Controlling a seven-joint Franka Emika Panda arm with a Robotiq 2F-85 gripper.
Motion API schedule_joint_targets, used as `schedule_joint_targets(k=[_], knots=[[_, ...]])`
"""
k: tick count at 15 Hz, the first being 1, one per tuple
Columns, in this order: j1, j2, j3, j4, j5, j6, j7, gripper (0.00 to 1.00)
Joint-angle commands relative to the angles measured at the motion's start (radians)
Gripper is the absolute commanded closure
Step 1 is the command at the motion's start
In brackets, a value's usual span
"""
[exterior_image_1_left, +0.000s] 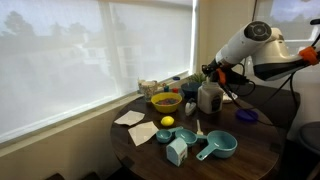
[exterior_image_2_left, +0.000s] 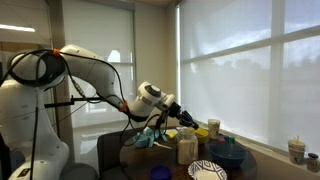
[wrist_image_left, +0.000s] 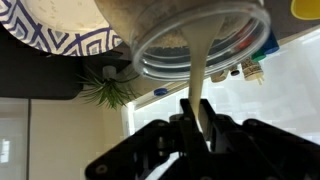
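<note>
My gripper hangs over a glass jar on the round dark table. In the wrist view the gripper is shut on a cream-coloured utensil handle that reaches into the jar's open mouth. The utensil's far end is hidden inside the jar. In an exterior view the gripper sits just above the same jar.
Near the jar are a yellow bowl, a lemon, teal measuring cups, a light blue carton, paper napkins and a purple lid. A blue-patterned plate lies by the table's edge. Windows with blinds stand behind.
</note>
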Motion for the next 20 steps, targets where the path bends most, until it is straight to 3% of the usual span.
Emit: schedule_joint_targets(k=[1, 12, 20], knots=[[0.059, -0.005, -0.047, 0.013, 0.083, -0.026, -0.063, 0.97], [0.075, -0.04, -0.068, 0.06, 0.2, -0.111, -0.182, 0.97], [0.064, -0.042, -0.096, 0.064, 0.336, -0.102, -0.27, 0.97]])
